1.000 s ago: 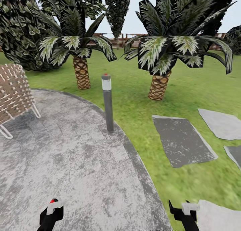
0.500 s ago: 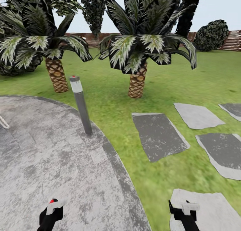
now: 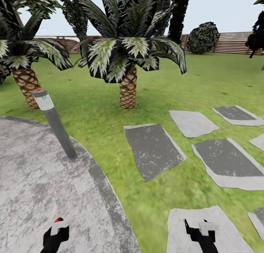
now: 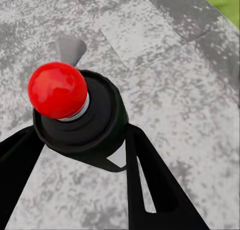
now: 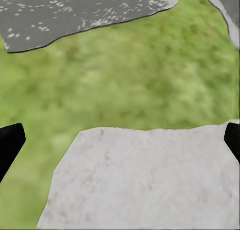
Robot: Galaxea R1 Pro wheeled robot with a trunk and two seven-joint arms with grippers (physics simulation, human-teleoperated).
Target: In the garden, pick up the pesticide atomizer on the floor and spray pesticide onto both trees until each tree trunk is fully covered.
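Left gripper [image 4: 80, 155]: closed around the pesticide atomizer [image 4: 80, 117]; its dark fingers [image 4: 150, 185] press the round black body from both sides.
Pesticide atomizer: held in the left gripper over the patio; the left wrist view gives the black body and the glossy red tip, while the head view gives only a red dot above a white patch at the bottom edge [image 3: 57, 223].
Patio [image 3: 33, 187]: mottled grey round paving, lying under the left arm.
Bollard lamp [image 3: 54, 123]: grey post with a pale cap, standing at the patio's curved edge.
Palms: one scaly trunk [image 3: 25, 87] far left, another [image 3: 128, 87] in the middle of the lawn.
Lawn [image 3: 110, 110]: green grass running back to a brown slat fence [image 3: 231, 43].
Stepping slabs [image 3: 152, 150]: flat grey stones set apart in the grass.
Right gripper [image 3: 201, 231]: spread wide and holding nothing; the right wrist view shows its fingers at opposite edges, over a pale slab [image 5: 145, 180] bordered by grass.
Round bush [image 3: 203, 37]: before the fence.
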